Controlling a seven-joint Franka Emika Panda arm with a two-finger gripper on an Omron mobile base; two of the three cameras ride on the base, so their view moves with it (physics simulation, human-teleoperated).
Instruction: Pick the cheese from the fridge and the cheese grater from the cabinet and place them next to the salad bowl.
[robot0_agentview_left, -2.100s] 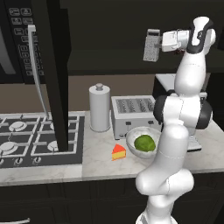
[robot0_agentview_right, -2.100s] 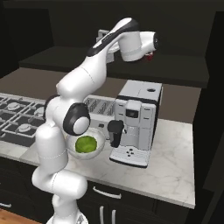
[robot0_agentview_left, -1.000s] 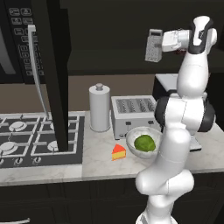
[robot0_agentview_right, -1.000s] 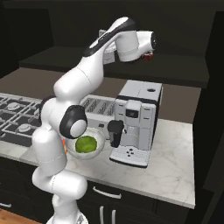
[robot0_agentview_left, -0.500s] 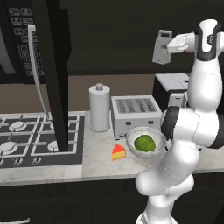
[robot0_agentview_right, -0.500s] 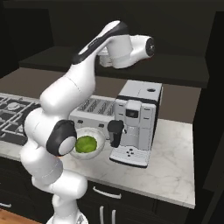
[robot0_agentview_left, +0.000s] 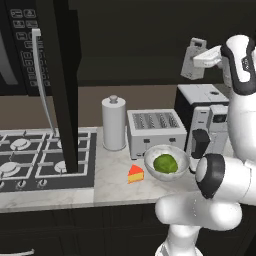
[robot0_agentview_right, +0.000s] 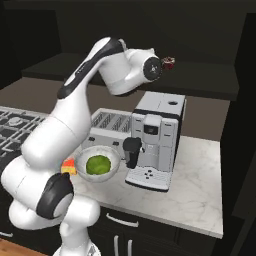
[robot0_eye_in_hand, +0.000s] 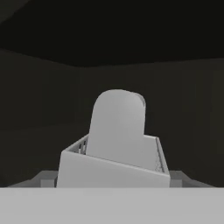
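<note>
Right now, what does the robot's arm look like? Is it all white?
Mostly white. The arm is made of smooth, rounded, glossy white shells that look like fat tubes joined together. Where the sections meet there are dark grey, nearly black round caps and bands. No cables show. Its hand, the gripper, is a white block.
</note>
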